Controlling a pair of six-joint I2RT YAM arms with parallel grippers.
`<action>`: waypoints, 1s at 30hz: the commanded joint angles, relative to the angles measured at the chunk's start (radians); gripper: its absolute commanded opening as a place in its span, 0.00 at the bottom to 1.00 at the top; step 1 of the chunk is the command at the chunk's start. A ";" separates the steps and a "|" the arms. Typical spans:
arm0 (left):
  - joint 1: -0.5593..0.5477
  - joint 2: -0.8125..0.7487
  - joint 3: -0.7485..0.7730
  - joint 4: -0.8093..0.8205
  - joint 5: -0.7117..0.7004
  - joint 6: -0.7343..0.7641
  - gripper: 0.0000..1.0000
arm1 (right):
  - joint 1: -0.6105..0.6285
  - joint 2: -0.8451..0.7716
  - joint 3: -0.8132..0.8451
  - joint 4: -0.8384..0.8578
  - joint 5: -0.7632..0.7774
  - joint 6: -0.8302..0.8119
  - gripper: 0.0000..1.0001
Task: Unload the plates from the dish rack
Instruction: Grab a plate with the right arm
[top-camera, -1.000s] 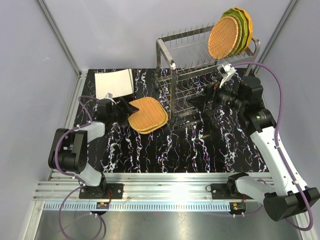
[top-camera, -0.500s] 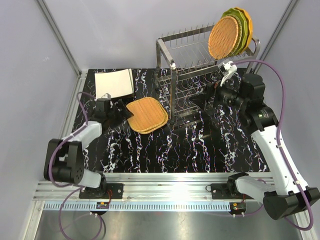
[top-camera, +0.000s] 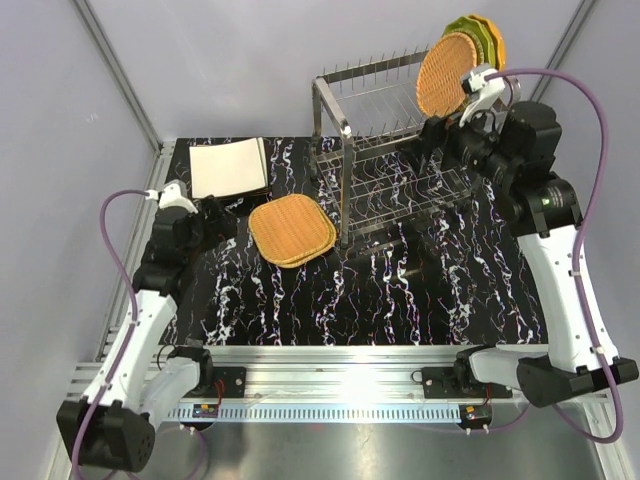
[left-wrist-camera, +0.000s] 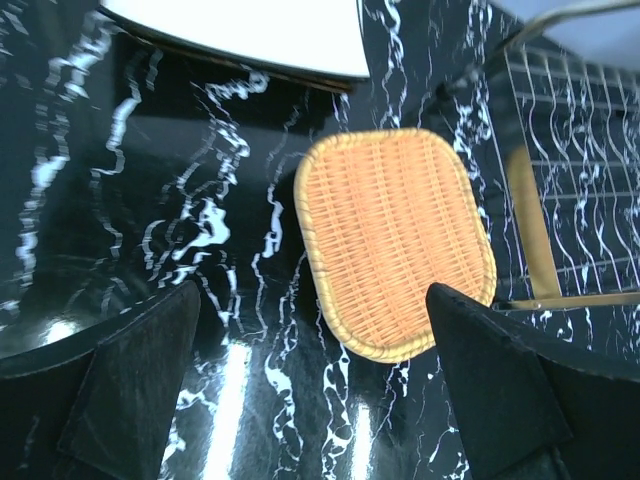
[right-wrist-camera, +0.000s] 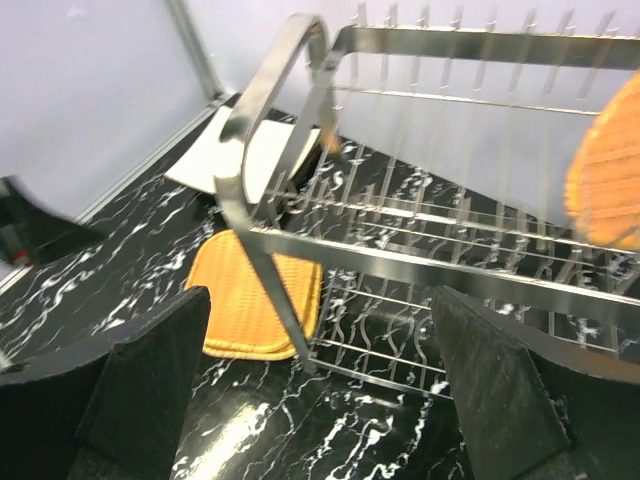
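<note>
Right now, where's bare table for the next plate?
Widest free patch: the front half of the table, from the woven stack and rack forward to the near edge. A smaller one lies right of the rack, partly under the right arm. Crowded: the back-left corner, with cream plates, woven stack and open left gripper close together.

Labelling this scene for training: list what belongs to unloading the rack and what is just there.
Job: two-tier silver wire dish rack; round woven orange plate and scalloped green plate standing in it; woven orange-tan rounded-square plates and square cream plates lying outside it.
Other: black marbled table; aluminium rail.
</note>
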 joint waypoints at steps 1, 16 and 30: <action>0.006 -0.108 -0.013 -0.066 -0.100 0.023 0.99 | -0.018 0.037 0.120 -0.054 0.118 0.004 1.00; 0.007 -0.354 -0.056 -0.187 -0.041 -0.016 0.99 | -0.179 0.319 0.552 -0.225 0.232 0.185 0.98; 0.007 -0.366 -0.061 -0.206 -0.063 -0.013 0.99 | -0.224 0.545 0.763 -0.269 0.244 0.262 0.79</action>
